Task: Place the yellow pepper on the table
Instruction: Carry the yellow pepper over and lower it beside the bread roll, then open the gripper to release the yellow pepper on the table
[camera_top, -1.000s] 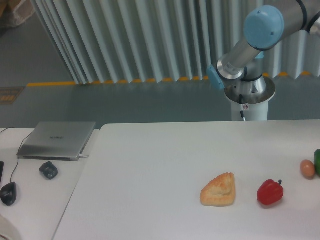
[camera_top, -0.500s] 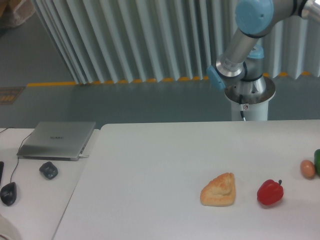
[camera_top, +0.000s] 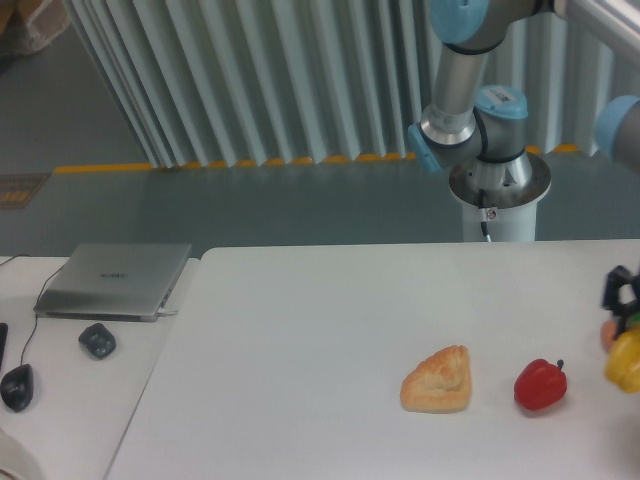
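From my remote seat the gripper (camera_top: 622, 305) sat at the far right edge, jaws closed around the yellow pepper (camera_top: 624, 362), which hung well above the white surface (camera_top: 300, 330) beside the red pepper (camera_top: 540, 385). My worry: lowering there could bump the red pepper or that orange thing behind, or the glossy pepper rolls off once released.

UR5e base column stands at rear right. Upper arm rises near-vertical from the shoulder joint and leaves the top of view; a second blue-capped joint shows at the right edge. End effector (camera_top: 622, 300) enters at the far right edge, dark, mostly cropped, high over the worktop. Finger spacing cannot be made out. It sits directly above the yellow pepper (camera_top: 625, 361).
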